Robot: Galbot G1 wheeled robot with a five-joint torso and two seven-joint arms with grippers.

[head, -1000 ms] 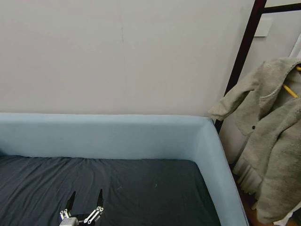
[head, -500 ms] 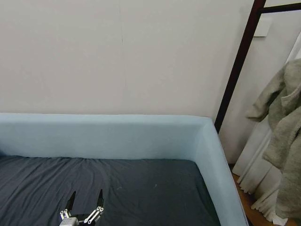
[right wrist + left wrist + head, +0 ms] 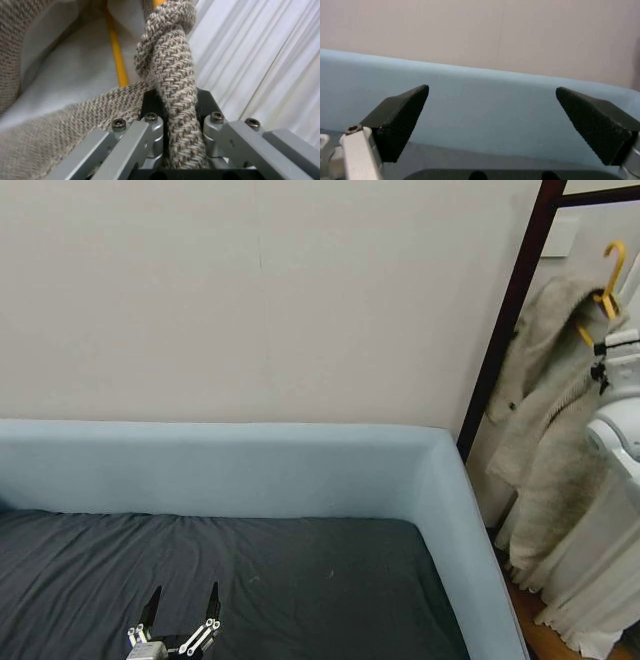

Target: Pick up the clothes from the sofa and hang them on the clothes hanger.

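Dark rack post beside woolly coat

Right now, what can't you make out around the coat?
Rack foot: head view, behind sofa arm.
Rack bar's far end: head view, cut by frame edge.
Right gripper pads: right wrist view, covered by coat fold.
Left gripper wrist: head view, below frame.

The fleece coat is now held higher and closer to the dark rack post; a second ago it was spread lower, then swung toward the right edge. The yellow hanger is now raised with its hook above the collar.
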